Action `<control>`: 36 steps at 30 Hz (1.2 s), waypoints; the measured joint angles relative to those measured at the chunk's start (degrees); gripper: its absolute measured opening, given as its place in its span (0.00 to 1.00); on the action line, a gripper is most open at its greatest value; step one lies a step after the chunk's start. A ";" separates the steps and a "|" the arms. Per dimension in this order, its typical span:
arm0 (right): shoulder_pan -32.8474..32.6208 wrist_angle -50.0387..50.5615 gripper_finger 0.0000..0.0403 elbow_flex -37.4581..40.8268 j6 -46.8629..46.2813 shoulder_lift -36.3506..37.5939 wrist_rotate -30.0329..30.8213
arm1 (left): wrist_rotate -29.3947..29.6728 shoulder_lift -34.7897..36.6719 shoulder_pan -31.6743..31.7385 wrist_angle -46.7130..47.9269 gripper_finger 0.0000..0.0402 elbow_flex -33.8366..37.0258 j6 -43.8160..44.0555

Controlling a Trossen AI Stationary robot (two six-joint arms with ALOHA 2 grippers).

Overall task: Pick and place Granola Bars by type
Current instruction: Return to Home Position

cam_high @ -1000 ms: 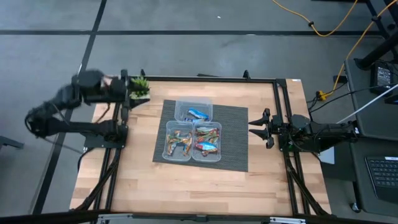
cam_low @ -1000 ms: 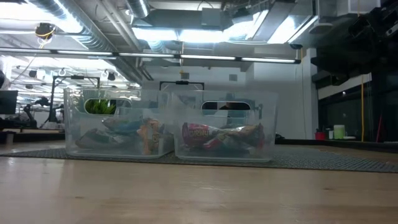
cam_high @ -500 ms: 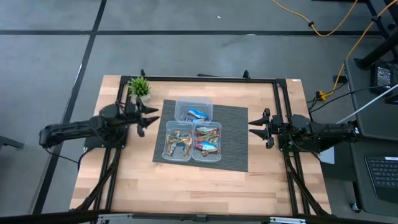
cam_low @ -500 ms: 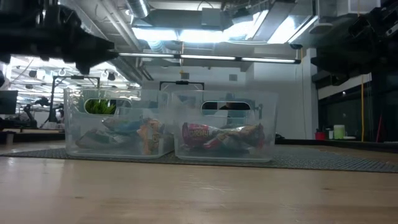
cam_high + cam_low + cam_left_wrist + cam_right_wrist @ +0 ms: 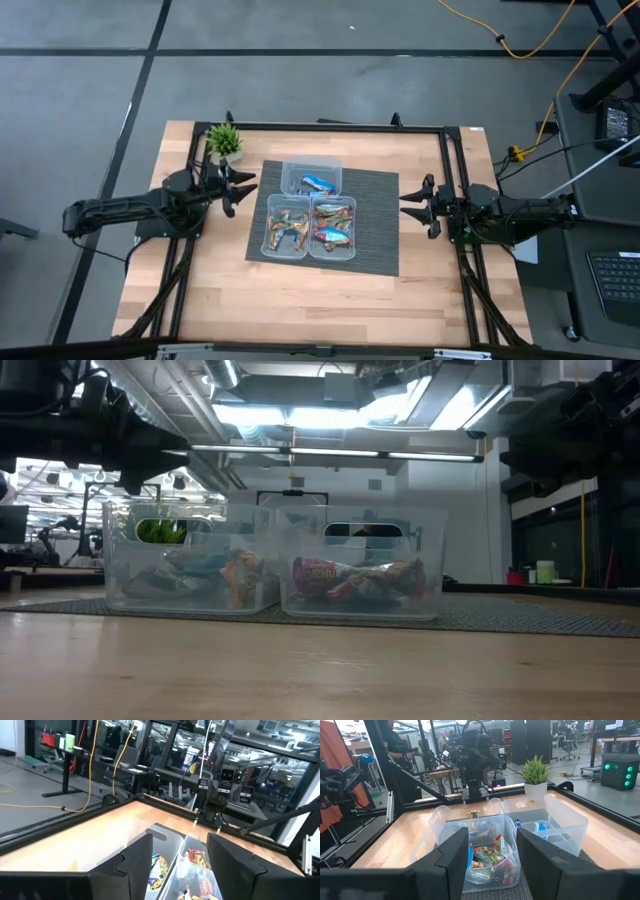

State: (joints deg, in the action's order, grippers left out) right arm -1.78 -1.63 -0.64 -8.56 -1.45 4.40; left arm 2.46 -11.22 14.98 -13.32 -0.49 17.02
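Granola bars (image 5: 330,236) lay sorted in three clear bins (image 5: 268,240). Left end effector (image 5: 240,193), spread wide at nine o'clock, could clip a bin if it swung; right end effector (image 5: 404,204) sat wide at three.

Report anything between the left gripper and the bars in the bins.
Nothing visible does. The open left gripper hangs beside the clear bins; only the dark mat and the bin wall separate it from the Granola Bars inside.

Arms (image 5: 115,211): black, slim, jointed.
Left hand (image 5: 240,190): black, two-pronged.
Right hand (image 5: 408,205): black, likewise two-pronged.
Fingers (image 5: 136,860): dark, flat, notched inner edges.
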 joint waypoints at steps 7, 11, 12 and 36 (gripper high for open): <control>-0.01 0.00 0.42 0.00 0.00 0.00 0.00 | 0.32 0.07 -0.63 0.09 0.45 0.00 -0.15; 0.00 0.00 0.42 0.00 0.00 0.00 0.00 | 3.81 3.79 -6.23 0.31 0.44 0.00 -0.17; -0.02 0.00 0.42 0.00 0.00 0.00 -0.02 | 3.92 4.77 -7.42 0.08 0.44 0.00 -0.17; -0.01 0.02 0.42 0.00 0.00 0.00 0.00 | 4.10 10.04 -15.61 11.15 0.44 0.02 -16.08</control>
State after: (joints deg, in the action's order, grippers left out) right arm -1.79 -1.61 -0.64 -8.56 -1.45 4.40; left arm 6.56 -1.18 -0.62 -2.17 -0.47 0.93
